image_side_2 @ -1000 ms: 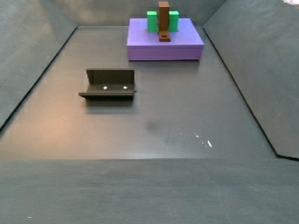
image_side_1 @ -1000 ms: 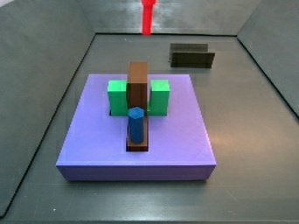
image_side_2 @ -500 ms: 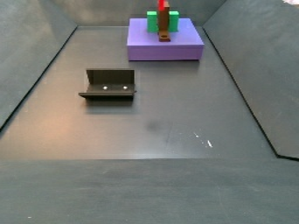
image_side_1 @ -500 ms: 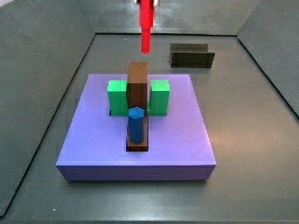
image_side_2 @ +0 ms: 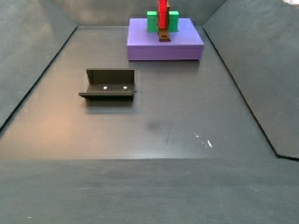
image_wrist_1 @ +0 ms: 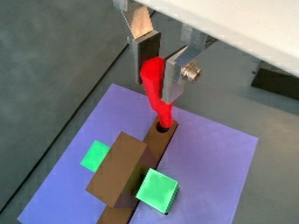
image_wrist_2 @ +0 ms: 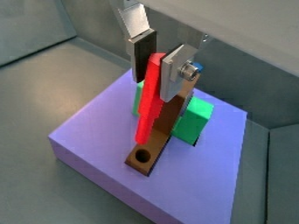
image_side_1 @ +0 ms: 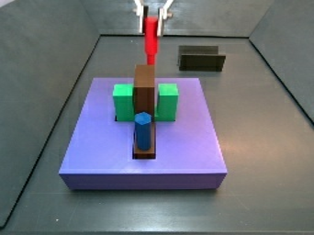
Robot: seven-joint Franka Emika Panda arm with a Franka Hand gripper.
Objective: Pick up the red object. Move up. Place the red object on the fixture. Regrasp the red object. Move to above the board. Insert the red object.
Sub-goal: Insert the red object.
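My gripper point(image_wrist_1: 158, 87) point(image_wrist_2: 155, 87) is shut on the red object point(image_wrist_1: 156, 80) point(image_wrist_2: 147, 115), a thin red peg held upright by its upper part. It hangs over the far end of the board point(image_wrist_1: 214, 166) point(image_wrist_2: 91, 144) point(image_side_1: 185, 147) point(image_side_2: 183, 49). The peg's lower tip is close above a round hole point(image_wrist_2: 143, 157) in the end of the brown bar point(image_wrist_1: 131, 171) point(image_side_1: 145, 87). In one side view the gripper point(image_side_1: 152, 9) and the red object point(image_side_1: 152, 39) point(image_side_2: 165, 10) sit at the upper edge; in the other only the red object shows there. The fixture point(image_side_1: 201, 59) point(image_side_2: 108, 84) point(image_wrist_1: 277, 80) stands on the floor, apart from the board.
Green blocks point(image_side_1: 123, 101) point(image_side_1: 168, 101) point(image_wrist_1: 97, 156) point(image_wrist_2: 198, 119) flank the brown bar. A blue peg point(image_side_1: 143, 128) stands upright in the bar's near end. Grey sloped walls point(image_side_1: 50, 83) ring the floor.
The gripper has come down with the red object towards the brown bar's far end; its fingers now show at the upper edge of a side view.
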